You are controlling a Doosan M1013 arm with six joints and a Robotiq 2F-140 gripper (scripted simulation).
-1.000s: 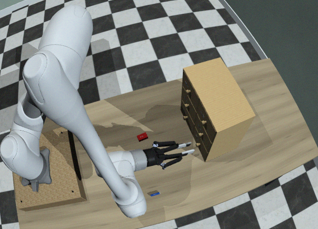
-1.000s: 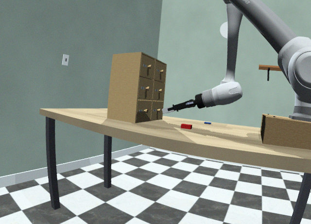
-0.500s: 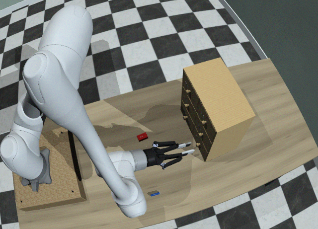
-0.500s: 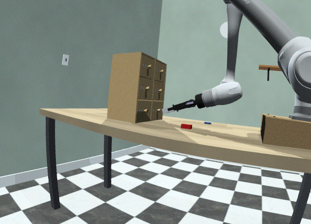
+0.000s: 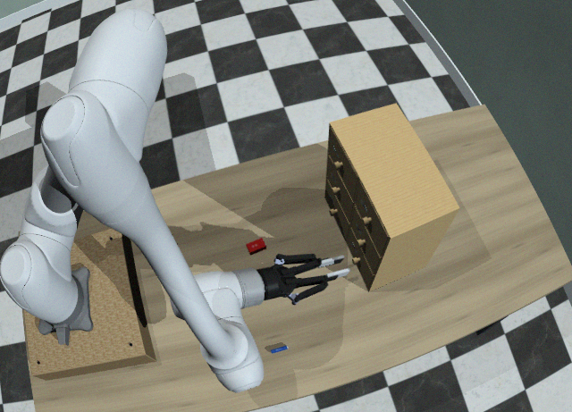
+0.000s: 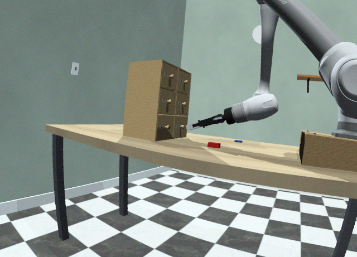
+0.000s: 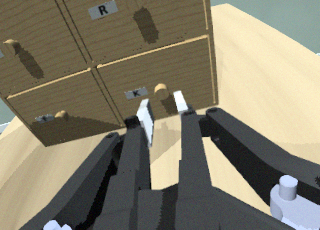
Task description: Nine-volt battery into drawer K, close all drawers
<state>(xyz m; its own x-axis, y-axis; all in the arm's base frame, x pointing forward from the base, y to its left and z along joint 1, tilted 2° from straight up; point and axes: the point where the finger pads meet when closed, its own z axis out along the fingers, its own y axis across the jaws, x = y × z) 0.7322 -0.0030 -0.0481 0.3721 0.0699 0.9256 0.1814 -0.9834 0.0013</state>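
The small wooden chest (image 5: 388, 190) stands upright on the table with all its drawers pushed in. In the wrist view, the bottom drawer just ahead carries a small label that looks like K (image 7: 136, 92), and the drawer above it is marked R (image 7: 102, 10). My gripper (image 5: 341, 265) slopes down toward the chest, with its fingers a narrow gap apart and nothing between them. The fingertips stand just short of that bottom drawer's knob (image 7: 160, 90), one on each side of it. A small red block (image 5: 255, 245), which looks like the nine-volt battery, lies on the table behind the gripper.
A small flat grey-and-blue piece (image 5: 277, 348) lies near the table's front edge, by the arm's elbow. The arm's raised wooden base block (image 5: 88, 301) fills the table's left end. The chest also shows in the side view (image 6: 157, 100), near the table's far end.
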